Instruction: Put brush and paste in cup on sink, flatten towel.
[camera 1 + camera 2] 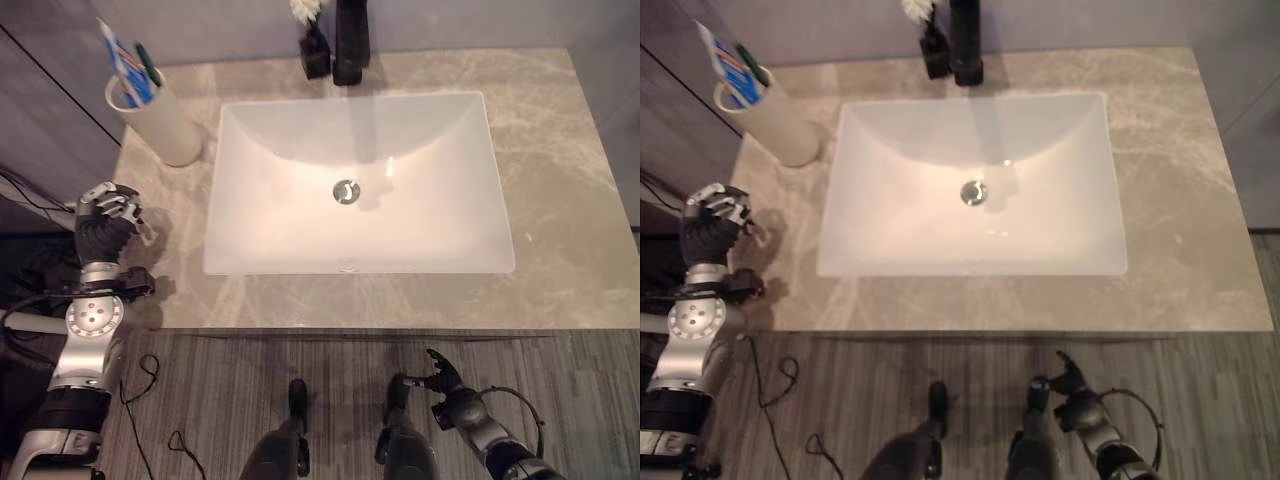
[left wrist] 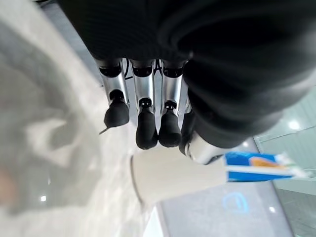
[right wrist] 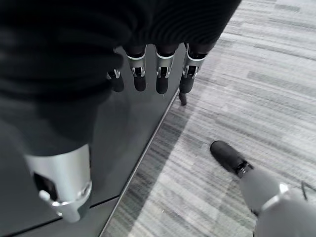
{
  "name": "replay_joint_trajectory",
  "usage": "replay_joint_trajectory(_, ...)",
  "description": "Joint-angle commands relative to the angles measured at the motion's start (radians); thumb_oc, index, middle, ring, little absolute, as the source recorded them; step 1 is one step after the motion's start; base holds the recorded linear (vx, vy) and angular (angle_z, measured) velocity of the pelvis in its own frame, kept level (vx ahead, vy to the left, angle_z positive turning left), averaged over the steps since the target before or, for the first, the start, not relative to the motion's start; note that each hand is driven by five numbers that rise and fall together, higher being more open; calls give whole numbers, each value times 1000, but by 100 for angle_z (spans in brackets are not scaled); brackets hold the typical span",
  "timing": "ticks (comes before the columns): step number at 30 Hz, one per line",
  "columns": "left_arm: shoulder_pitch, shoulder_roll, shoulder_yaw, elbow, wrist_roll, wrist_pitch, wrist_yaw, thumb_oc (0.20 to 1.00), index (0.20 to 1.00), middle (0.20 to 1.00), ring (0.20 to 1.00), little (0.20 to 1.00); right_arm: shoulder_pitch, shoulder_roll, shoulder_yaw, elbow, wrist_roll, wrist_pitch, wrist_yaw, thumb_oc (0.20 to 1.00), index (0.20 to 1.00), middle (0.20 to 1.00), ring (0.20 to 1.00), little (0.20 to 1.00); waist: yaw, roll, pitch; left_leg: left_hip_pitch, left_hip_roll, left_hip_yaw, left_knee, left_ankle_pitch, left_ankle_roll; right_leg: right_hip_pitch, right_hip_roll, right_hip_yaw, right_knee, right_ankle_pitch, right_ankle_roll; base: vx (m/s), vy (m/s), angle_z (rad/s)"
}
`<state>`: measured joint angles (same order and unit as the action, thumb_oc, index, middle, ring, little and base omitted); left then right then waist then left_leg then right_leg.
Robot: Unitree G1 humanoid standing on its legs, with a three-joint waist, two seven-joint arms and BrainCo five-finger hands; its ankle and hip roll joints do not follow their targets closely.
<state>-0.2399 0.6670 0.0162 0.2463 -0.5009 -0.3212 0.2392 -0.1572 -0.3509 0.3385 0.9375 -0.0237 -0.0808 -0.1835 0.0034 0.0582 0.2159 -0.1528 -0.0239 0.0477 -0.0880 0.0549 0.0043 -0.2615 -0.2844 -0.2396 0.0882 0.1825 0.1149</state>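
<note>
brush (image 1: 146,62) and paste (image 1: 122,60) in cup (image 1: 160,122)

no readable text, labels or numbers anywhere

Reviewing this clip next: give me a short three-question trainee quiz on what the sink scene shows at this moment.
1. True or false: the toothpaste and toothbrush stand in the cup.
2. Where is the cup? A) in the basin B) on the counter beside the basin's far left corner C) on the floor
3. Fill in: the left hand hovers over the counter's ____ edge, while the right hand hangs low in front of the counter, over the floor.

Key: 1 true; 2 B; 3 left
</note>
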Motion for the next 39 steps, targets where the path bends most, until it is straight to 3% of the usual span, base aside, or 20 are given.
replay_joint_trajectory(1,-31,35,7,-9,8,-39,-22,200,200,200,200,200,8,2,12,-56,8,-27,15,1000,1000,1000,1000,1000,-34,9,14,69,-48,-89,46,-72,48,-3,86,284,293,-38,56,-2,164,17)
replay_joint_trajectory(2,-31,28,3,-5,15,-39,-30,200,200,200,200,200,6,5,11,-46,18,-31,17,1000,1000,1000,1000,1000,-38,17,11,74,-46,-94,38,-71,48,-39,125,296,309,-69,54,25,142,40)
replay_joint_trajectory(4,-19,21,9,-8,20,-42,-31,200,200,200,200,200,-4,15,26,-34,19,-40,15,1000,1000,1000,1000,1000,-27,22,4,88,-51,-83,16,-71,47,-84,166,230,299,-143,27,33,82,51)
replay_joint_trajectory(5,-18,20,10,-9,21,-42,-31,200,200,200,200,200,-4,15,27,-33,19,-41,15,1000,1000,1000,1000,1000,-29,23,3,88,-50,-85,16,-72,46,-84,166,228,301,-146,26,9,-23,17)
replay_joint_trajectory(7,-27,17,19,5,-6,-42,-25,200,200,200,200,200,-36,29,57,-20,25,-51,15,1000,1000,1000,1000,1000,-37,16,17,89,-61,-109,7,-68,43,-193,235,194,255,-134,19,5,-55,9)
replay_joint_trajectory(9,-33,17,17,8,-12,-42,-23,200,200,200,200,200,-47,32,66,-15,26,-50,14,1000,1000,1000,1000,1000,-41,13,20,95,-64,-123,2,-73,38,-213,245,183,226,-118,20,76,-95,38)
replay_joint_trajectory(10,-29,1,9,4,-12,-41,-22,200,200,200,200,200,-41,34,64,-7,21,-46,8,1000,1000,1000,1000,1000,-47,4,18,116,-67,-159,1,-77,25,-169,229,171,161,-111,26,187,-263,67)
replay_joint_trajectory(11,-22,-21,-5,1,-3,-43,-34,200,200,200,200,200,-36,31,62,6,25,-46,5,1000,1000,1000,1000,1000,-52,1,1,122,-56,-168,1,-90,11,-115,247,192,94,-119,16,203,-269,105)
replay_joint_trajectory(13,-15,-26,-6,0,-4,-45,-44,200,200,200,200,200,-33,23,60,8,19,-44,4,1000,1000,1000,1000,1000,-47,-7,-16,122,-50,-147,7,-95,0,-71,243,168,28,-116,9,144,-177,96)
replay_joint_trajectory(15,-26,-33,-17,5,-13,-46,-53,200,200,200,200,200,-33,8,63,7,16,-48,4,1000,1000,1000,1000,1000,-51,-11,-17,81,-46,-103,123,-117,-29,-16,241,150,-26,-120,-3,106,-154,9)
replay_joint_trajectory(18,-61,-45,-45,10,-26,-50,-59,200,200,200,200,200,-41,-19,53,-2,9,-48,-15,1000,1000,1000,1000,1000,-57,-22,7,-30,-43,-22,326,-72,-86,45,224,118,-77,-118,-21,47,-142,31)
replay_joint_trajectory(19,-91,-47,-65,10,-31,-50,-62,200,200,200,200,200,-31,-29,32,-10,19,-48,-31,1000,1000,1000,1000,1000,-73,-29,13,-94,21,61,324,-59,-85,76,200,103,-106,-126,-19,82,-85,56)
replay_joint_trajectory(21,-110,-43,-74,15,-25,-50,-62,200,200,200,200,200,-20,-31,19,-13,24,-46,-38,1000,1000,1000,1000,1000,-74,-30,10,-112,40,88,260,-56,-81,91,194,101,-125,-130,-12,89,4,55)
replay_joint_trajectory(22,-118,-37,-78,21,-23,-50,-60,200,200,200,200,200,-22,-33,17,-12,22,-43,-44,1000,1000,1000,1000,1000,-69,-29,11,-120,42,81,233,-54,-79,99,193,107,-127,-133,-9,105,52,24)
replay_joint_trajectory(25,-127,-30,-81,29,-18,-52,-31,200,200,200,200,200,-41,-28,40,-9,4,-39,-62,1000,1000,1000,1000,1000,-44,-16,8,-176,88,18,71,92,-96,100,204,140,-110,-151,-7,168,92,-13)
replay_joint_trajectory(28,-130,-22,-80,32,-14,-61,-15,200,200,200,200,200,-67,-15,57,13,3,-41,-78,1000,1000,1000,1000,1000,-25,-15,12,-211,118,-13,11,142,-115,124,201,171,-115,-162,1,166,104,-33)
replay_joint_trajectory(29,-116,-17,-69,18,-17,-64,-23,200,200,200,200,200,-77,-15,65,5,-2,-43,-72,1000,1000,1000,1000,1000,-22,-11,9,-178,126,-20,4,114,-110,130,206,189,-109,-179,8,152,140,-65)
replay_joint_trajectory(31,-100,-23,-53,4,-19,-66,-23,200,200,200,200,200,-95,-10,78,6,-18,-41,-68,1000,1000,1000,1000,1000,-6,-1,2,-171,120,-13,8,127,-107,134,205,208,-117,-170,12,117,167,-95)
replay_joint_trajectory(39,-68,4,-25,-13,-36,-69,-25,200,200,200,200,200,-168,9,131,-27,-55,-28,-50,1000,1000,1000,1000,1000,25,-14,7,-150,79,43,12,108,-67,111,153,269,-118,-146,34,65,125,-35)
